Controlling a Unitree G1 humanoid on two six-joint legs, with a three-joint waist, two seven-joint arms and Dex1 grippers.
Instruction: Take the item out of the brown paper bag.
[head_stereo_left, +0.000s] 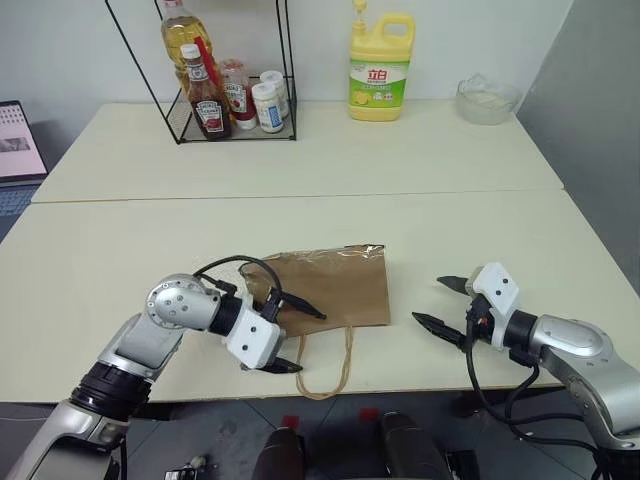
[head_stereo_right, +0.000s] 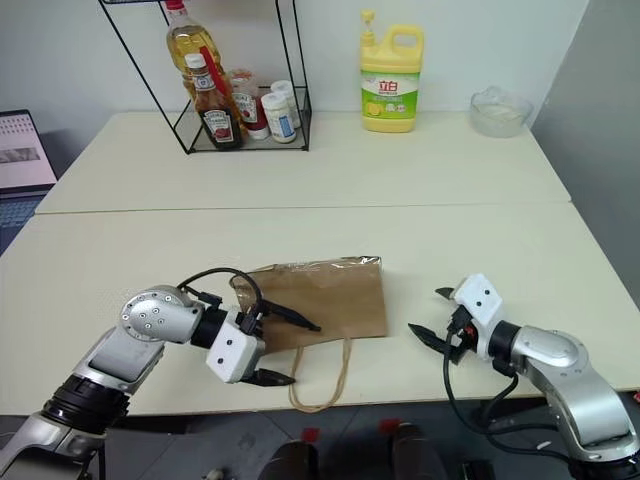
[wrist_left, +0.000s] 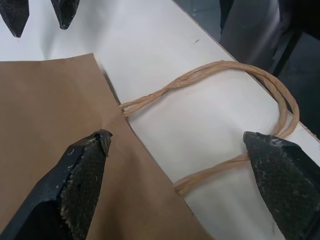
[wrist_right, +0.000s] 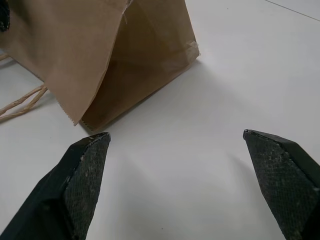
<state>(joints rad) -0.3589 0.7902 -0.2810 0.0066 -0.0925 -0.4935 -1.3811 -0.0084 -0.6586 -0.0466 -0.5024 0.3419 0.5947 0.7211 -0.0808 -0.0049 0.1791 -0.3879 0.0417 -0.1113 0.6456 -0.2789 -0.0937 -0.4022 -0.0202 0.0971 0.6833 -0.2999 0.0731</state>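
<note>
While the brown paper bag (head_stereo_left: 330, 288) lies flat near the front edge of the tabletop (head_stereo_left: 300, 150), its twisted cord handles (head_stereo_left: 328, 370) loop out past that edge; the item itself cannot be seen, since the bag's creased paper hides whatever is inside. Far back on the tabletop stands a black wire rack (head_stereo_left: 235, 95) holding a bottle of oil (head_stereo_left: 183, 35), two ketchup bottles (head_stereo_left: 207, 100) and small white jars (head_stereo_left: 268, 105); beside the rack to the right stands a yellow detergent jug (head_stereo_left: 380, 68), and further right a clear bowl (head_stereo_left: 487, 98); a laptop (head_stereo_left: 18, 140) sits at the far left; all of these are well apart from the bag, and nothing lies between the bag and either hand.

The left hand (head_stereo_left: 290, 338) reaches across from the left, pointing rightward and a little down, its fingers spread wide and released; one finger (wrist_left: 82, 182) lies over the bag's paper near its mouth, the other (wrist_left: 282, 177) out by the handle loops at the tabletop's edge; whether either touches cannot be told. The right hand (head_stereo_left: 445, 303) hovers low over bare tabletop just right of the bag, aimed leftward at the bag's side, its fingers likewise spread and holding nothing, apart from the paper.
</note>
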